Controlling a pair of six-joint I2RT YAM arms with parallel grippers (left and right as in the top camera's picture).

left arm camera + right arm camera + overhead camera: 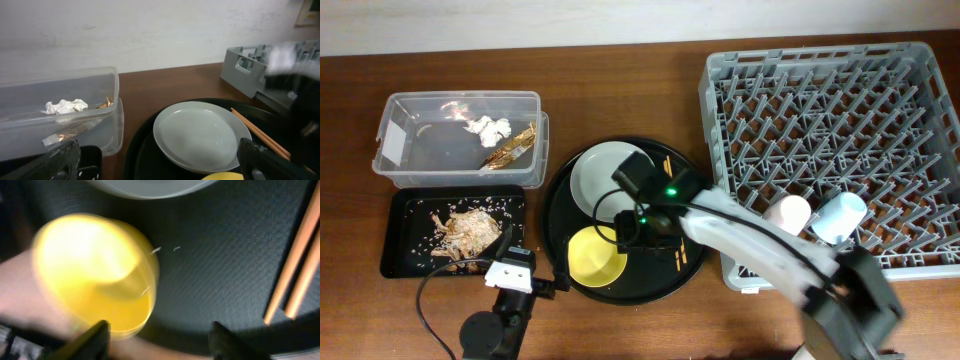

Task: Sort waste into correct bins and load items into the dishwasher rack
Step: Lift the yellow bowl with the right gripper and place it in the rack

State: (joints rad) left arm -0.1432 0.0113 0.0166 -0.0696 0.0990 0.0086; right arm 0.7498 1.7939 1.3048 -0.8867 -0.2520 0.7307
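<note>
The clear tub (405, 120) holds the white tissue wad (487, 126) and the gold-brown wrapper (510, 148); both show in the left wrist view (64, 106). The shallow black tray (405, 255) holds the food scraps (470, 228). The grey plate (603, 175) and yellow bowl (592, 258) sit on the round black tray (560, 215). The chopsticks (681, 256) are mostly hidden under my right arm. My right gripper (635, 235) is open and empty over the bowl's right edge (95, 270). My left gripper (512, 262) is open and empty by the black tray. The pink cup (788, 213) and blue cup (840, 216) stand in the rack (840, 110).
The rack fills the right side of the table. The plate (197, 135) and chopsticks (260, 135) lie ahead of my left gripper (160, 161). My right gripper (160, 340) has the chopsticks (295, 270) to its right. A cable loops at the front left.
</note>
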